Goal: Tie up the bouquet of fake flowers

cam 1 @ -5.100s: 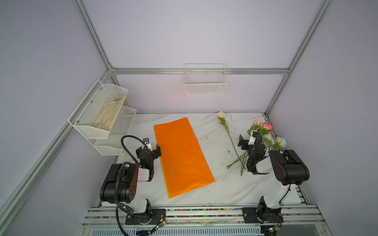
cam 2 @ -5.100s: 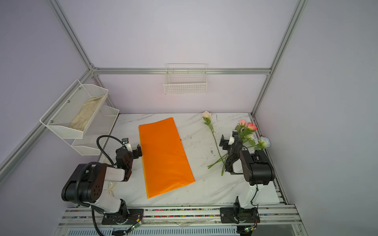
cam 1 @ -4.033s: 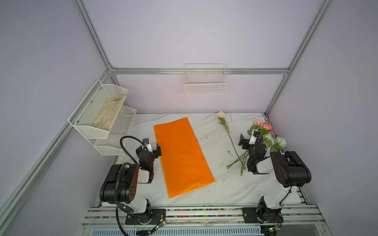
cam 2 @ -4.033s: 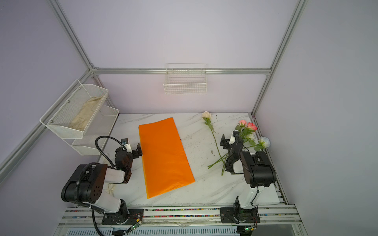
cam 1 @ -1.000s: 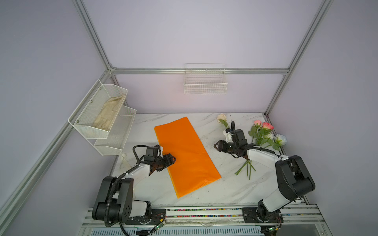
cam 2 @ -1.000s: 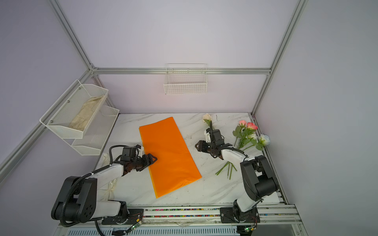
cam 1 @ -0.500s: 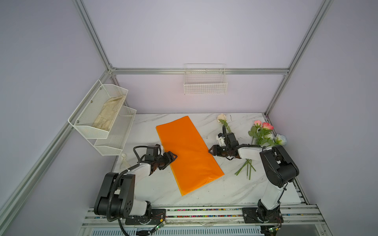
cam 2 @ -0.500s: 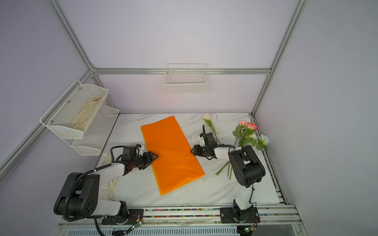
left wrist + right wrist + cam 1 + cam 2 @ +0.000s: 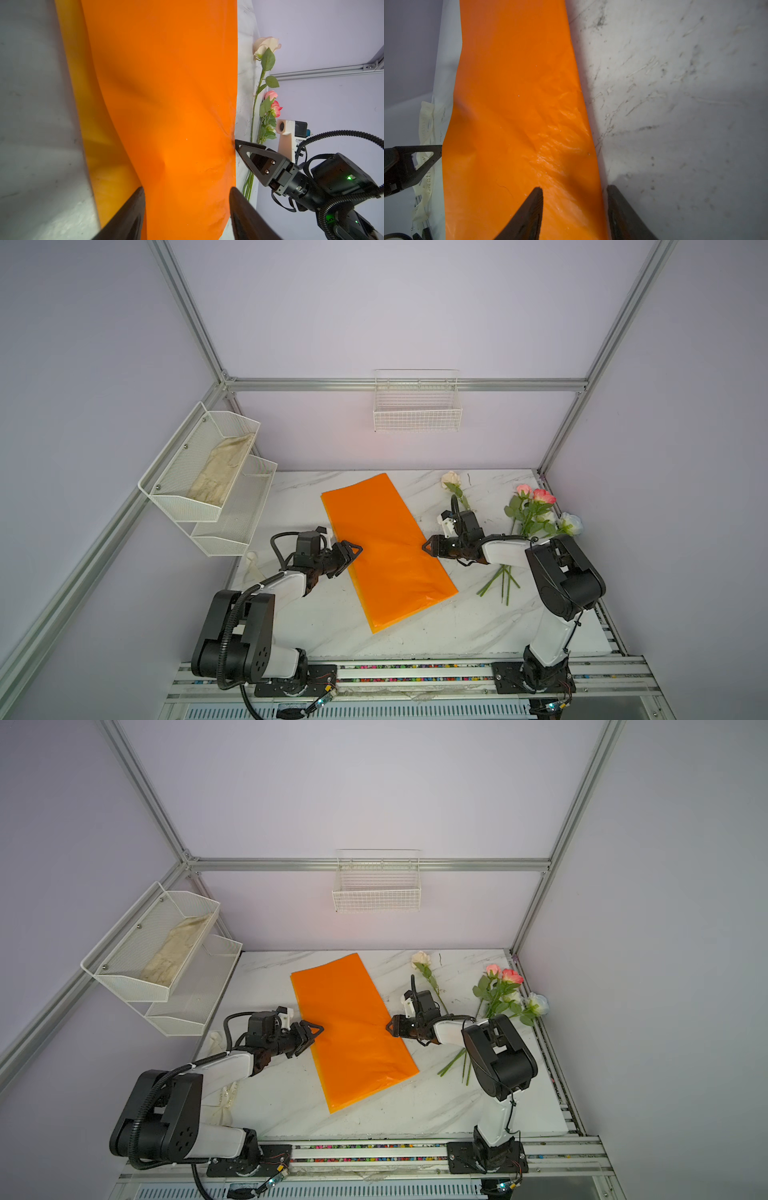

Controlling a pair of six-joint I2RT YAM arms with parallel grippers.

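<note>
Seemingly the wrapping step: left hand [image 9: 357, 549] and right hand [image 9: 424, 548], both half-wide, straddle opposite edges of the orange wrapping paper [image 9: 386, 564] — next they should pinch it, fake flowers [image 9: 532, 510] lying loose.

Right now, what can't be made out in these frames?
- Flower stems: their middle lengths are hidden under the right arm in both top views.
- Ribbon: the print is blurred and too small to read in the right wrist view.
- Left gripper and right gripper: jaws apart. Whether the fingertips touch the orange wrapping paper is too small to judge in the top views and unclear from the wrist angles.
</note>
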